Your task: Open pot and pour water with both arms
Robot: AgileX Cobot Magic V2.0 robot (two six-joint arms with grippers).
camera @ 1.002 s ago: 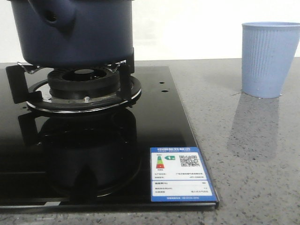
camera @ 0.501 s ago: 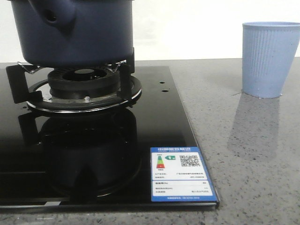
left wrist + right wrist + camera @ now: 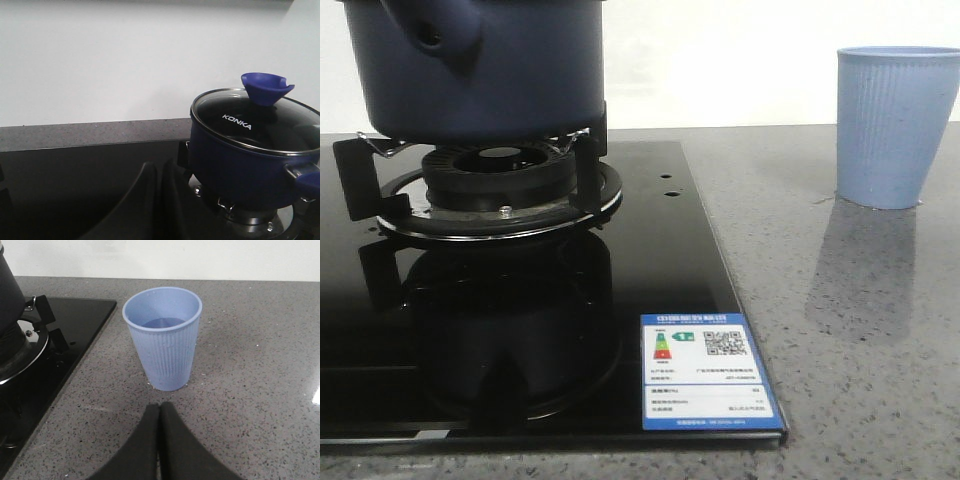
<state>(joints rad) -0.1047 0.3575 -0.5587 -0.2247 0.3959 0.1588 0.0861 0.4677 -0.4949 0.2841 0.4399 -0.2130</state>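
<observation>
Here, left gripper [image 3: 159, 200] fingers pressed together, holding nothing; pot [image 3: 250, 155] just ahead on burner grate [image 3: 480, 190], glass lid [image 3: 260, 120] on, blue knob [image 3: 266, 87] upright; right gripper [image 3: 160, 440] likewise closed, empty; ribbed cup [image 3: 164, 337] near ahead on countertop [image 3: 250, 365].

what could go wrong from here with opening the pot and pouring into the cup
1. The dark navy-blue pot sits raised on the gas burner's metal supports with its glass lid still on; an off-centre pull on the blue knob might drag the pot.
2. The light blue ribbed cup is narrow next to the pot, so the pour could spill onto the grey speckled counter.
3. Both the left gripper and right gripper look shut and would need to open before grasping.
</observation>
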